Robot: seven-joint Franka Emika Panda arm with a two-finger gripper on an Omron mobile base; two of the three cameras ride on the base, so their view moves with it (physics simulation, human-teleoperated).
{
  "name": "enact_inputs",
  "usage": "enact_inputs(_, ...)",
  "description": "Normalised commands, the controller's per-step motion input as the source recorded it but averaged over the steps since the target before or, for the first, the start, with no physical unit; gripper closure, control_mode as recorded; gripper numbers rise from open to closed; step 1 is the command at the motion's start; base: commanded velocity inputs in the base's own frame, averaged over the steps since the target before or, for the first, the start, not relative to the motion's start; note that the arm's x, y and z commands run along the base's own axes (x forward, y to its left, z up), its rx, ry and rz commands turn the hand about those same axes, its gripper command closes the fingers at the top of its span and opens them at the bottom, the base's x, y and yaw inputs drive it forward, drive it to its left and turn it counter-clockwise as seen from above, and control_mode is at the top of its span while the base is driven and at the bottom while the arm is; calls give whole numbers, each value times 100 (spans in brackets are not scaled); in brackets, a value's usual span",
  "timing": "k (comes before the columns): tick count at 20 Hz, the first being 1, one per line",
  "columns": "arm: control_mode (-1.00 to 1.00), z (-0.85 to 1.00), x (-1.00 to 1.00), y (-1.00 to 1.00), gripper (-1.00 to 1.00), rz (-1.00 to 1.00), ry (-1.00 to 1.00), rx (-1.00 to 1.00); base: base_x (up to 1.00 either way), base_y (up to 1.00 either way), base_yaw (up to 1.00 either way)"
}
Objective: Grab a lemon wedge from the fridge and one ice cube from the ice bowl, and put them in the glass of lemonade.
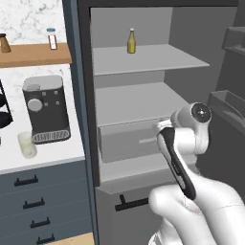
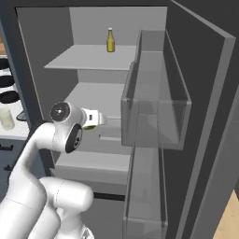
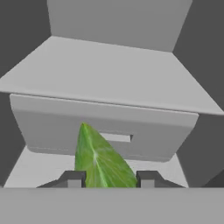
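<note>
A yellow-green lemon wedge [image 3: 100, 162] stands between my gripper's [image 3: 110, 179] two fingertips, and the jaws are closed against its sides. In the right base view the gripper [image 2: 101, 120] reaches into the open fridge [image 2: 205, 116], level with the pale grey drawer [image 2: 109, 140]. A speck of the wedge [image 2: 88, 127] shows under the hand. The glass of lemonade [image 1: 27, 144] stands on the white counter left of the fridge [image 1: 83, 95], in front of the coffee machine [image 1: 46, 109]. The ice bowl is out of view.
A yellow bottle [image 1: 131, 41] stands on the top fridge shelf. The open door's clear bins [image 2: 156, 98] hang close on the arm's right. A black rack [image 1: 4, 112] sits at the counter's left edge. Dark blue drawers [image 1: 33, 203] run below the counter.
</note>
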Motion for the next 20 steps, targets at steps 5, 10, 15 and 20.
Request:
enact_inputs(5,-100,31,-100,18,100,5,0,0,0,0,0)
enact_inputs(10,100,13,-80,20,100,1,0,0,-20,5,0)
enact_inputs(15,100,0,0,0,100,0,0,0,-93,47,0)
enact_inputs(20,100,0,0,0,100,0,0,0,-12,94,0)
